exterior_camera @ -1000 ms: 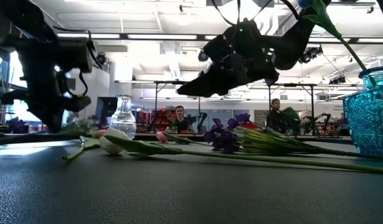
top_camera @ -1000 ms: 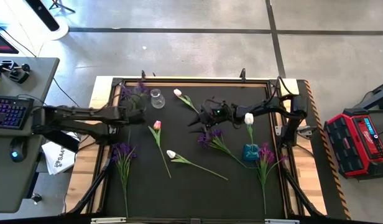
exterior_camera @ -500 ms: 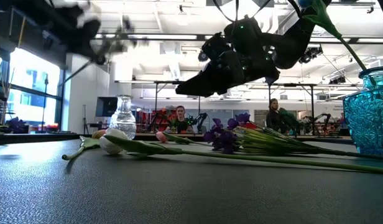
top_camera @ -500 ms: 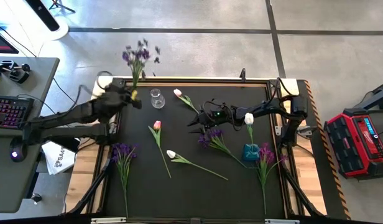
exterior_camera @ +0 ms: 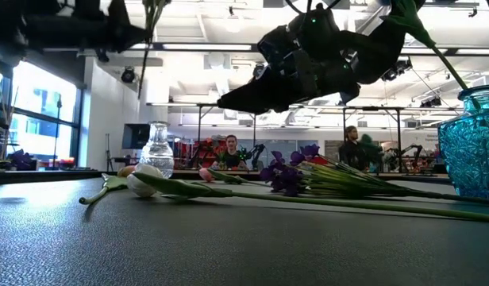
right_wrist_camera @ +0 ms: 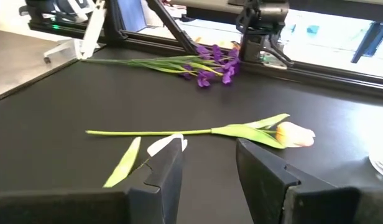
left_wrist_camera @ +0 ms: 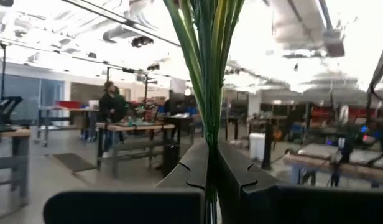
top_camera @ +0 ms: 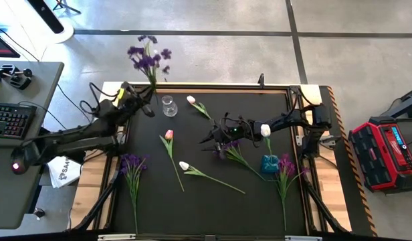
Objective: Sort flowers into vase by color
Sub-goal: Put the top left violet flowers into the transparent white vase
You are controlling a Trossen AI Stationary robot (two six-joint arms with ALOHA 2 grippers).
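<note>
My left gripper (top_camera: 143, 100) is at the far left of the table, beside the clear glass vase (top_camera: 168, 106), shut on a purple spray whose blossoms (top_camera: 147, 57) stand high above it. My right gripper (top_camera: 209, 139) hovers open above mid-table, by another purple spray (top_camera: 229, 148) lying flat. A blue vase (top_camera: 269, 163) holds one white tulip (top_camera: 266, 129). Lying flat on the table are a pink tulip (top_camera: 169, 134), a white tulip (top_camera: 184, 165), a pale tulip (top_camera: 191, 100) and two more purple sprays (top_camera: 132, 163) (top_camera: 285, 166). My left gripper pinches the purple spray's bundled green stems (left_wrist_camera: 210, 124) between its two fingers (left_wrist_camera: 241, 180), low on the stems. The spray is lifted clear and stands roughly upright, with the blossoms above the fingers and out of the wrist view's top.
The table has a raised black rim (top_camera: 213, 87). A desk with a keyboard (top_camera: 9, 120) stands to the left, and a red case (top_camera: 386, 150) to the right. People show in the room beyond the far edge (exterior_camera: 229, 151). Bare mat lies along the near edge (top_camera: 213, 211).
My left gripper has risen and tipped up, moving slightly toward the far edge; the purple spray it holds has swung from lying low by the glass vase to standing upright, blossoms high. My right gripper has drifted slightly toward the near edge, staying open.
</note>
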